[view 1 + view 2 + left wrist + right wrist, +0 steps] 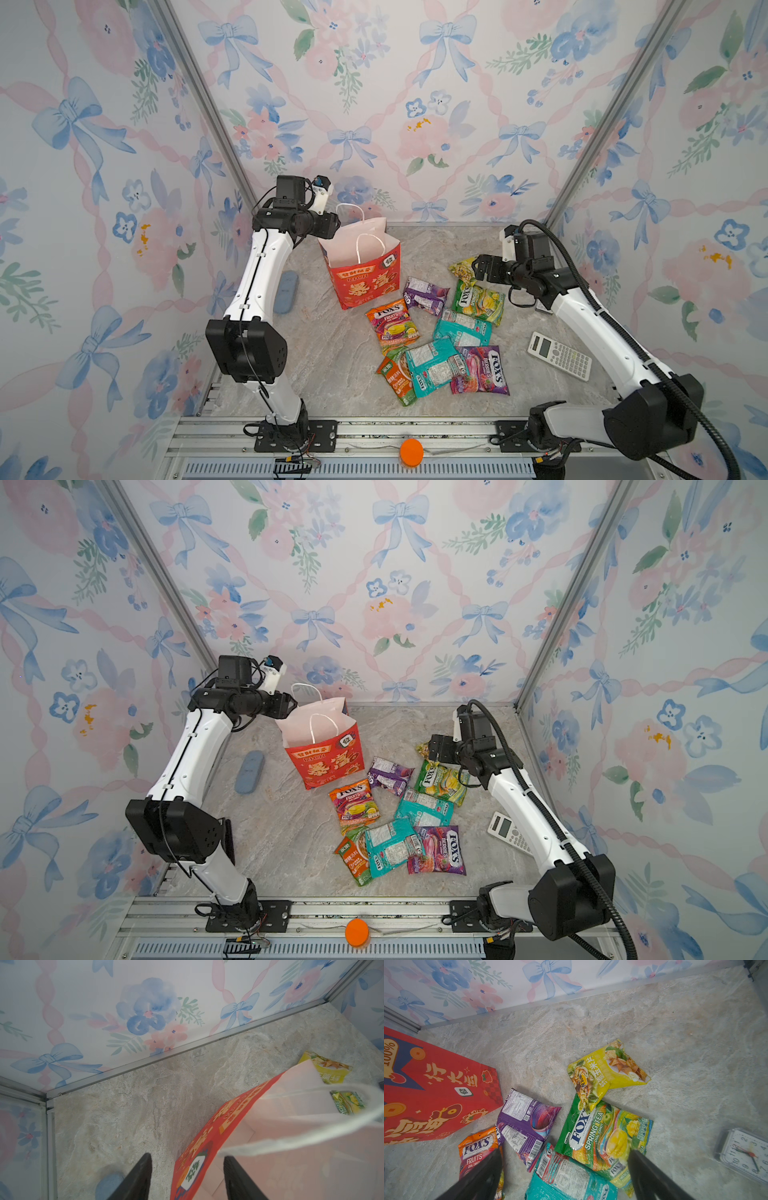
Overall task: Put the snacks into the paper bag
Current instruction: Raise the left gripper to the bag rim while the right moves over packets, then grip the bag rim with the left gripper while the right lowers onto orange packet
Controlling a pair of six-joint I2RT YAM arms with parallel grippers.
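The red paper bag [363,282] [328,762] stands upright and open at the back left of the snacks. My left gripper [330,228] [187,1159] is open at the bag's top left rim. One finger is outside the red wall [207,1136] and the other over the pale inside. Several snacks lie flat to the bag's right: a yellow packet [463,268] [606,1072], a green FOX'S packet [478,301] [604,1134], a purple one [424,295], an orange one [390,322] and a teal one [461,330]. My right gripper [476,268] [565,1157] hangs open above them, holding nothing.
A white calculator [559,355] lies right of the snacks, partly under the right arm. A small white clock [745,1153] sits near it. A blue-grey oblong object [286,291] lies left of the bag. Floral walls close in three sides.
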